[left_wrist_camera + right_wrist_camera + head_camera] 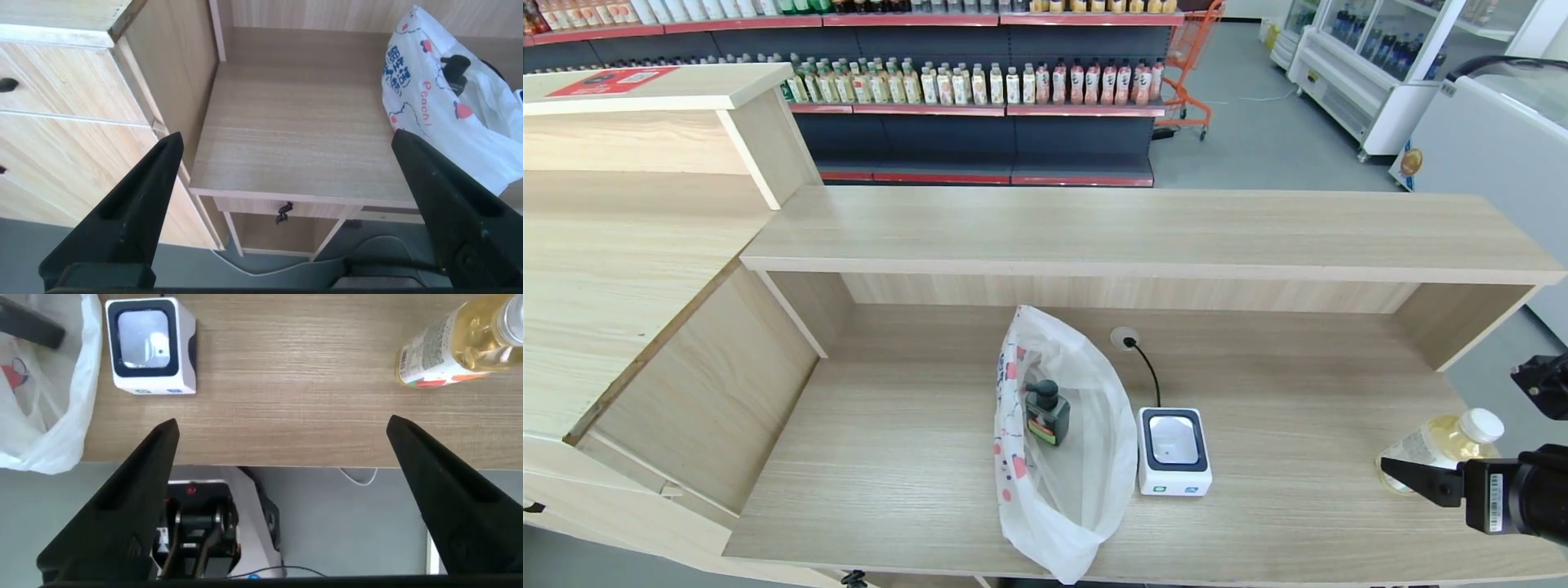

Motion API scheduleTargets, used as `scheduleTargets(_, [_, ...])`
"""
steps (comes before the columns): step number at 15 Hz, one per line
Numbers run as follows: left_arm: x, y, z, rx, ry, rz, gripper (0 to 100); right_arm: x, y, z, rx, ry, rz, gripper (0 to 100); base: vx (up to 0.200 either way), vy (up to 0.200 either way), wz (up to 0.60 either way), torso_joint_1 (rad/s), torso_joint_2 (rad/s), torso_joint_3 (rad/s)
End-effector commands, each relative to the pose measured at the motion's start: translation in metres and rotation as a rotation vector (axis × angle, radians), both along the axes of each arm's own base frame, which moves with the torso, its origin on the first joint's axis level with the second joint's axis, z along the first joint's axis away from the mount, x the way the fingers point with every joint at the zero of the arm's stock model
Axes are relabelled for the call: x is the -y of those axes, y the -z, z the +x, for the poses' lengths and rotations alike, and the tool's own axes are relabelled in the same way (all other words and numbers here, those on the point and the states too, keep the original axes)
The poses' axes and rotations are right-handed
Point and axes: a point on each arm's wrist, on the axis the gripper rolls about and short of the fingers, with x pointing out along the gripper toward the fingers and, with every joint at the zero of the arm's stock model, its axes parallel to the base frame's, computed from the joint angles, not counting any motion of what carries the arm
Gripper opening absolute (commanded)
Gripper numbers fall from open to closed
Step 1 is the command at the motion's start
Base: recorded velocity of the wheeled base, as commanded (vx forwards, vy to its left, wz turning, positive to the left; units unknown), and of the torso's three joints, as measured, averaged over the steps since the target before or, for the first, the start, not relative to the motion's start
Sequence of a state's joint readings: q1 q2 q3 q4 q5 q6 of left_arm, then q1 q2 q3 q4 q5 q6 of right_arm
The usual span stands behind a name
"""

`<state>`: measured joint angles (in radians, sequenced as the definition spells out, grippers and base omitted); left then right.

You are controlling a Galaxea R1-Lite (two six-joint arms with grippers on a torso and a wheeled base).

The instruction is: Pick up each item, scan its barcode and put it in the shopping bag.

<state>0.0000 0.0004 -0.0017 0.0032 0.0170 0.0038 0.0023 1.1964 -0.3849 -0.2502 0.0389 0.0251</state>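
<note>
Two bottles on the counter (890, 457), dark pump bottle (1046, 412) inside the shopping bag (1086, 482), scanner (1173, 451) just beside it, yellow-liquid bottle (1437, 445) at the right end, right gripper (282, 429) wide open and empty nearby, left gripper (288, 139) likewise spread, holding nothing.

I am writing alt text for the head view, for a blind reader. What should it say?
An open white shopping bag holding a dark pump bottle lies on a wooden checkout counter, a barcode scanner beside it. A bottle of yellow liquid sits at the counter's right end, near the right gripper. Shelves of drinks stand behind.
</note>
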Motion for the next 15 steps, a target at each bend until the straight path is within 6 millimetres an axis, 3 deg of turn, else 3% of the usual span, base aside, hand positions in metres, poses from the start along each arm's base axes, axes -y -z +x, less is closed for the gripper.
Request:
scheduleTargets(1, [0.000, 0.000, 0.000, 0.000, 0.000, 0.001, 100, 0.000, -0.001, 0.000, 0.001, 0.003, 0.001, 100, 0.000, -0.200, 0.00, 0.002, -0.01, 0.002])
scheduleTargets(6, [0.000, 0.000, 0.000, 0.000, 0.000, 0.001, 100, 0.000, -0.001, -0.004, 0.007, 0.003, 0.001, 100, 0.000, -0.200, 0.00, 0.001, 0.00, 0.003])
scheduleTargets(15, [0.000, 0.000, 0.000, 0.000, 0.000, -0.001, 100, 0.000, 0.004, -0.030, -0.088, -0.004, 0.002, 100, 0.000, -0.200, 0.00, 0.003, 0.00, 0.002])
